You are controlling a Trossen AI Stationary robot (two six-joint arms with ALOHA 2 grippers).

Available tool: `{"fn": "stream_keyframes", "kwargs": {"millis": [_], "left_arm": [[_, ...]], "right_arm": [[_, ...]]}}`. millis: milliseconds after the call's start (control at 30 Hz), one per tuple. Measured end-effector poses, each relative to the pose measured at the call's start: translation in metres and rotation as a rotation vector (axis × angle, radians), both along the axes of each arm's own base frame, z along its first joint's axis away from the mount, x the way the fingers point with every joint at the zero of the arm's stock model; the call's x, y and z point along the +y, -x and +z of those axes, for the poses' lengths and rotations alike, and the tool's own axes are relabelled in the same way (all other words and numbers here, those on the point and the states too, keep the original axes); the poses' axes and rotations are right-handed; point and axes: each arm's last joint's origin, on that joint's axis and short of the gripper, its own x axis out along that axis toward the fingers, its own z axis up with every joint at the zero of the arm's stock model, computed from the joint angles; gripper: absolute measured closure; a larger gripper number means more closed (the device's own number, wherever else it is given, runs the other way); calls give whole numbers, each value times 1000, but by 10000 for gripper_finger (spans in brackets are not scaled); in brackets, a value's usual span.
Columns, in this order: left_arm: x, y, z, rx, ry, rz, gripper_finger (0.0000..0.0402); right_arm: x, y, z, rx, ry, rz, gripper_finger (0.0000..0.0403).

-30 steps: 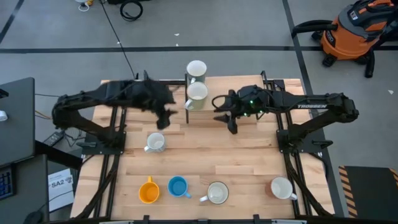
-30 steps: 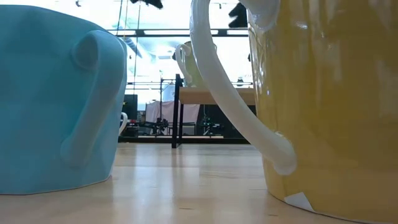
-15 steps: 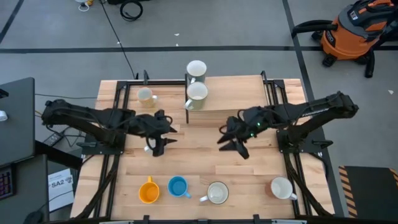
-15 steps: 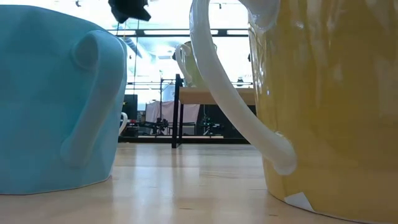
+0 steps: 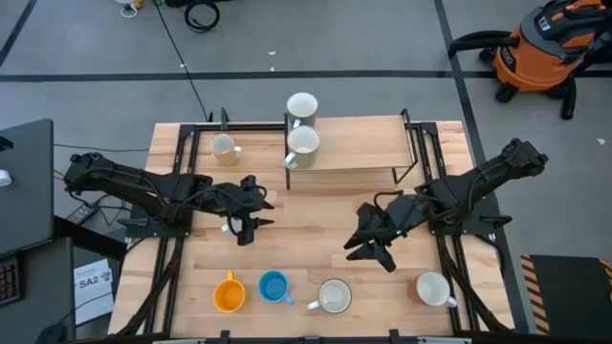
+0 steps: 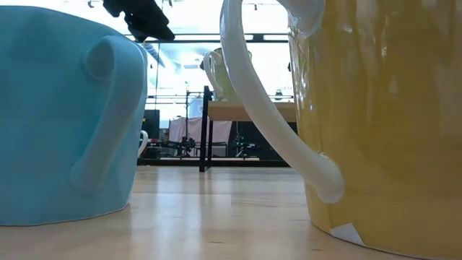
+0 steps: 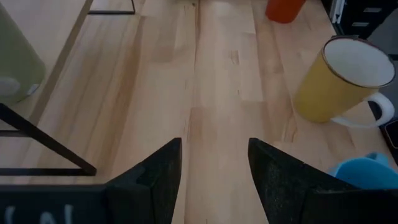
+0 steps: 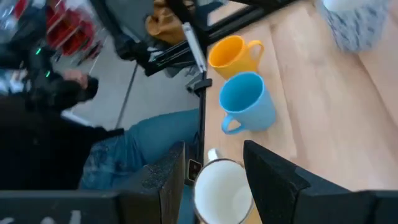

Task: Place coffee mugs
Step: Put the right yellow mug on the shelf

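Note:
My left gripper [image 5: 247,226] is open and empty, well above the table's left middle. A grey-white speckled mug [image 8: 357,25] stands below it and is mostly hidden under it in the high view. My right gripper [image 5: 371,254] is open and empty above the table's right middle, pointing at the near row. That row holds an orange mug [image 5: 229,293], a blue mug [image 5: 274,287], a yellow mug [image 5: 334,296] with a white inside and a reddish-brown mug [image 5: 434,289]. In the right wrist view the yellow mug [image 8: 221,193] shows between the fingers, farther on.
A wooden shelf on black legs [image 5: 363,153] stands at the far middle, with a white mug [image 5: 302,105] and a pale green mug [image 5: 303,143] at its left end. A cream mug [image 5: 224,147] stands far left. A person's legs [image 8: 155,149] show beyond the table's edge.
My left gripper has swung from beside the shelf toward the near edge and come down above the speckled mug. My right gripper has moved from beside the shelf toward the near edge, closer to the yellow mug. The mugs have stayed where they were.

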Motion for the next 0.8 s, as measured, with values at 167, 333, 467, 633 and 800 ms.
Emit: {"fn": "stream_keyframes", "kwargs": {"millis": [167, 333, 467, 633, 800], "left_arm": [[0, 0, 0, -1, 0, 0, 210], [0, 0, 0, -1, -1, -1, 210], [0, 0, 0, 0, -1, -1, 210], [0, 0, 0, 1, -1, -1, 210], [0, 0, 0, 1, -1, -1, 210]], "right_arm": [[17, -2, -10, 68, -65, -96, 233], [34, -14, -31, 127, -60, -171, 233], [42, -24, -48, 187, -69, -199, 233], [47, -33, -66, 239, -45, -209, 233], [53, -38, -80, 281, -13, -171, 233]]}}
